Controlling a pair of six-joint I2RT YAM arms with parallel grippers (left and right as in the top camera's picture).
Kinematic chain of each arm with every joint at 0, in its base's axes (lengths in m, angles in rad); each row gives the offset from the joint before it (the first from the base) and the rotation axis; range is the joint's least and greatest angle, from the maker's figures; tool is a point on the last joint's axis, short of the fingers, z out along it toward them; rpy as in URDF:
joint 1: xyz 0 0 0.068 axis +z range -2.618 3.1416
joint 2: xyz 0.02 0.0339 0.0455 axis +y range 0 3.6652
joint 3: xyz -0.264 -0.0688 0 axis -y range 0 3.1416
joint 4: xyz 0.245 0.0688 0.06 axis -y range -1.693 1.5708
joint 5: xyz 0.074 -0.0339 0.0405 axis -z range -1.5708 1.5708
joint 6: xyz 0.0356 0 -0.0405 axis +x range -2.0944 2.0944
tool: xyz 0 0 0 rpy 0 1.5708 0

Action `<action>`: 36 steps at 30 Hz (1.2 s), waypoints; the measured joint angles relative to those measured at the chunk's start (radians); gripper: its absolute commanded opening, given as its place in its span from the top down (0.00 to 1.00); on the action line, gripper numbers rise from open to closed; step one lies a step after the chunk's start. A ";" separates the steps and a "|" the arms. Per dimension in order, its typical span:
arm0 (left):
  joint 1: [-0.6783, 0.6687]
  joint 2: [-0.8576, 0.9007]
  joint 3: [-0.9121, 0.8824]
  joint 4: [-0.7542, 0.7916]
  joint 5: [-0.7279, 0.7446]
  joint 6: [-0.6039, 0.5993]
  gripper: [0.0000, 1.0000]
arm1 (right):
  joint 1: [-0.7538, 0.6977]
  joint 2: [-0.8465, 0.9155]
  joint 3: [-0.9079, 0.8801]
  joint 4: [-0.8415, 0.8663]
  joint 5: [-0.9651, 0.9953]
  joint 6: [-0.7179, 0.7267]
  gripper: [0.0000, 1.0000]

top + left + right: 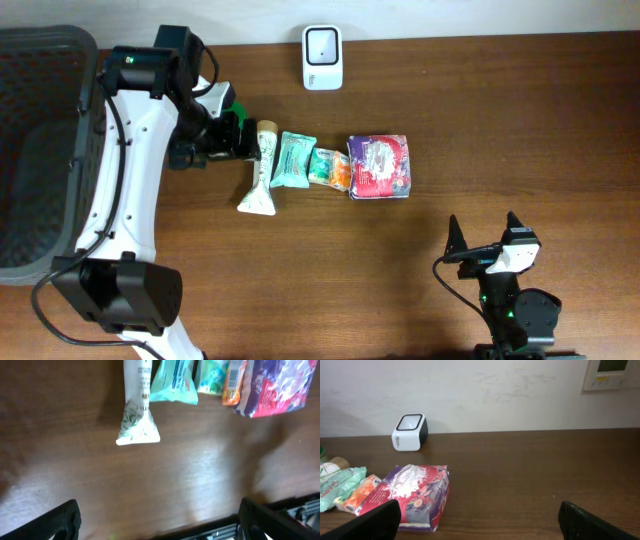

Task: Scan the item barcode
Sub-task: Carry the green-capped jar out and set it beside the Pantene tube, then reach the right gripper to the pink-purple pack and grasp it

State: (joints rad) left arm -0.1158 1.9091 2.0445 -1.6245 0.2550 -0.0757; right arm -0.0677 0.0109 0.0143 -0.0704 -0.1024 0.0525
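Four packets [293, 160] lay on the table [520, 120] outside the basket [50, 36]; left claw [160, 519] and right claw [480, 519] both gaped open.

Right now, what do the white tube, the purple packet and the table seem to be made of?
White tube: probably soft plastic, matte, with a flat crimped end. Purple packet: thin plastic film, glossy and crinkled, with glare on top. Table: wood or wood-look laminate, smooth brown grain with soft reflections; which of the two is unclear.

Tube [260, 170] and three packets [331, 168] in row (white scanner [322, 57] beyond)
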 measured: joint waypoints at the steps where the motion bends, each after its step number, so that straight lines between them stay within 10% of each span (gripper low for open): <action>1: 0.000 0.000 0.000 0.010 0.000 0.000 0.01 | 0.000 0.000 0.000 0.000 0.000 0.000 0.01; 10: 0.000 0.000 -0.001 0.025 0.000 0.000 0.01 | 0.000 0.003 -0.003 0.341 -0.458 0.452 0.01; 18: 0.000 0.000 -0.001 0.026 0.000 0.000 0.01 | -0.001 0.010 0.081 0.726 -0.391 0.635 0.01; 28: 0.000 0.000 -0.002 0.027 0.001 0.000 0.01 | -0.002 0.643 0.960 -0.222 -0.354 0.041 0.01; 36: 0.000 -0.002 -0.004 0.026 0.001 0.000 0.01 | -0.002 1.410 1.585 -0.916 -0.362 -0.051 0.01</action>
State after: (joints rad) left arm -0.1158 1.9072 2.0407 -1.5982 0.2558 -0.0761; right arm -0.0696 1.4208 1.5990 -0.9867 -0.4641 0.0010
